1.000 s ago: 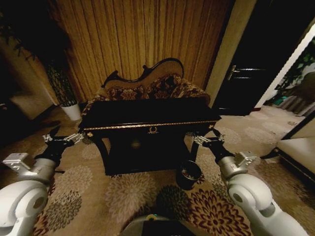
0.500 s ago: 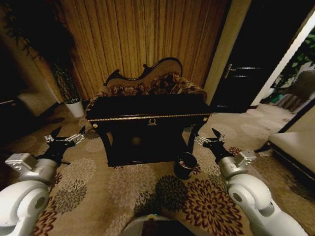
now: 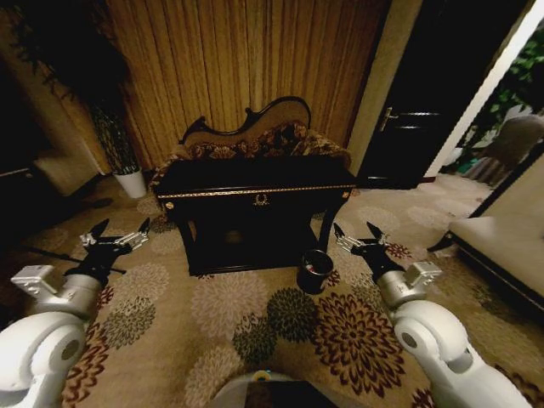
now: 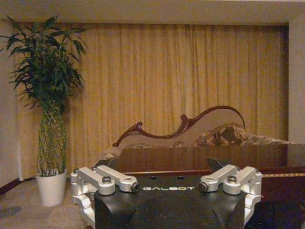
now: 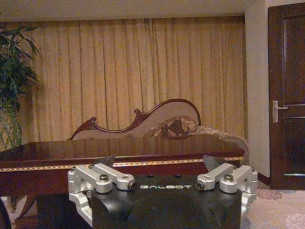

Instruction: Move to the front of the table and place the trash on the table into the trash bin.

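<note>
Reading GALBOT in pale letters, both wrist housings face the black console table (image 3: 255, 180), its gold-trimmed front edge unobstructed. Open floral carpet (image 3: 229, 306) lies between robot and table. The left gripper (image 3: 114, 237) and right gripper (image 3: 357, 237) hover low, fingers spread wide, empty. The trash bin (image 3: 314, 271) stands by the table's right front leg.
</note>
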